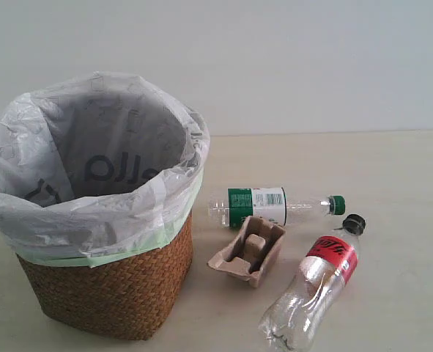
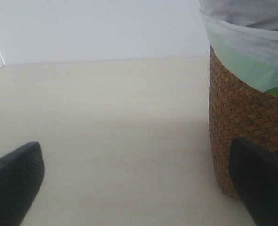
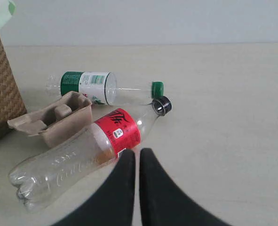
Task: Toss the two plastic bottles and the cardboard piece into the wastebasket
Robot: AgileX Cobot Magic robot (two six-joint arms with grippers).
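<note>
Fingers point(image 3: 122, 188) of the right gripper point(image 3: 137, 156) are pressed together with only a thin slit between them and nothing in their hold, their tips well clear of the red-label bottle point(image 3: 82, 155). The left gripper point(image 2: 134, 188) has its fingers point(image 2: 11, 181) spread wide above the bare pale table point(image 2: 115, 117), gripping nothing, with the woven wall of the wastebasket point(image 2: 237, 117) some way beyond one of them. In the exterior view neither arm shows. The wastebasket point(image 1: 113, 286) stands upright on the left, a crinkled white-grey bag point(image 1: 91, 220) with dark lettering folded over its rim. All three pieces of rubbish lie on the table point(image 1: 392, 183) to its right. The green-label bottle point(image 1: 264, 205) rests on its side, cap pointing away from the basket. The cardboard tray point(image 1: 247, 251) sits just in front of it, hollow side up. The red-label bottle point(image 1: 315, 286) lies on its side beside the tray, its black cap near the green one.
</note>
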